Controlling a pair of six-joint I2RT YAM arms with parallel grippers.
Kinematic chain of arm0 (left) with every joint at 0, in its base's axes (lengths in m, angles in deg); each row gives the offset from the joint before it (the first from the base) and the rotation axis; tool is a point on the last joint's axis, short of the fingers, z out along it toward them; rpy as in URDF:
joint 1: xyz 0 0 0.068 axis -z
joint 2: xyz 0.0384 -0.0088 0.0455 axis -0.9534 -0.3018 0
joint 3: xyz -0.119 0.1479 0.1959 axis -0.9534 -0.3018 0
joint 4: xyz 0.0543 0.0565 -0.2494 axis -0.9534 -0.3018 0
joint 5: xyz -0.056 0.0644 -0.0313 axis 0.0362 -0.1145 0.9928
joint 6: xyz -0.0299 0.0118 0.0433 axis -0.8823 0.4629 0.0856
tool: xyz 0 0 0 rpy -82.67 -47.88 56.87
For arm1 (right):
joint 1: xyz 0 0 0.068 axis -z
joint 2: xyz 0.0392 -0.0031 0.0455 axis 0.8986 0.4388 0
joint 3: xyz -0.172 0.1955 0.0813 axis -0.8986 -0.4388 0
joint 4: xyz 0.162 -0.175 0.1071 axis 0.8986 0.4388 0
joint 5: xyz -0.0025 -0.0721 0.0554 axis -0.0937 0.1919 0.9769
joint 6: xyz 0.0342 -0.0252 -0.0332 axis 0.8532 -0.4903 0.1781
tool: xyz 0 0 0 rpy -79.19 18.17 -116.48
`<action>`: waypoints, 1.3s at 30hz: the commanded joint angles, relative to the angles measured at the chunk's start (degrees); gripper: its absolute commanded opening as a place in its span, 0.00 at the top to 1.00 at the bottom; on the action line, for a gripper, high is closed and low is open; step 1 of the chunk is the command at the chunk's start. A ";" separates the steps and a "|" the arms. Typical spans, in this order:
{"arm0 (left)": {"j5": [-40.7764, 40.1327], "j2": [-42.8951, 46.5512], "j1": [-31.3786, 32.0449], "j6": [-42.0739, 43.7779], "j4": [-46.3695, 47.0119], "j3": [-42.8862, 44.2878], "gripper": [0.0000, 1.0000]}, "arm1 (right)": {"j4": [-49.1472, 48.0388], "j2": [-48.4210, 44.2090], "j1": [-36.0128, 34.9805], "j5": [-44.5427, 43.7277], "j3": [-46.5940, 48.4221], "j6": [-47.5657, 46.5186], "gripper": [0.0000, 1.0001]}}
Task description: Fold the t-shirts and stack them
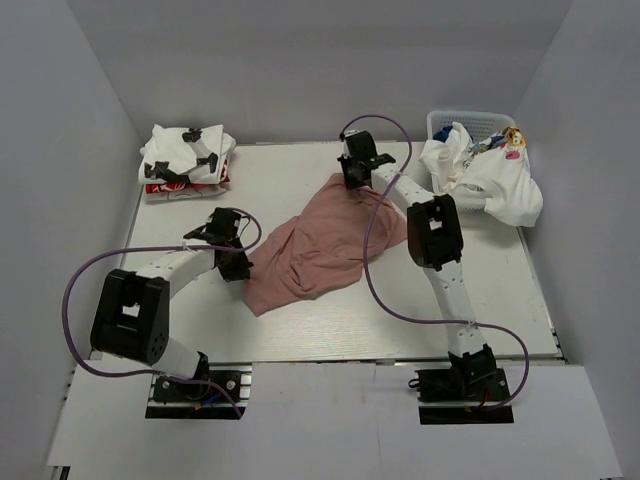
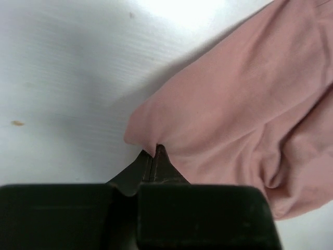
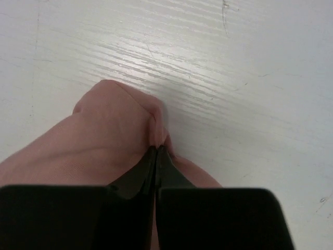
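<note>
Both end effectors are pinched closed on the dusty-pink t-shirt. The left end effector nips a corner of its near-left edge, and the right end effector grips a bunched fold at its far end. The tee is soft, matte cotton, rumpled into an uneven diagonal shape with broad creases, and it lies across the middle of the tabletop. No print shows on the side that faces up.

At the far-left corner sits a folded pile of tees, white with black print and a red strip at the lower edge. At the far-right corner a white plastic mesh basket holds crumpled white tees that spill over its rim onto the tabletop, with a bit of blue cloth and a cartoon print among them.

The tabletop is white with a faint wood grain and a few small marks. Plain pale walls close it in on three sides.

Count: two arms, one pink tee, one folded pile, one basket. How many tees are in the pile or the basket cannot be told.
</note>
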 commanded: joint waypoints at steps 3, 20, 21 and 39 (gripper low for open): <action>-7.46 7.79 0.07 -1.99 -7.14 9.32 1.00 | -6.03 -18.12 0.10 -5.26 -13.18 -0.28 1.00; -19.58 34.34 -1.16 1.26 -31.74 52.73 1.00 | -4.05 -88.31 0.36 -22.68 -37.58 4.11 1.00; -20.20 34.34 -1.16 1.26 -32.89 54.33 1.00 | -2.30 -90.67 0.36 -22.68 -35.49 4.11 1.00; -31.29 13.01 -1.69 -5.24 -28.00 36.96 1.00 | -2.79 -73.59 2.11 -26.75 -49.97 10.35 1.00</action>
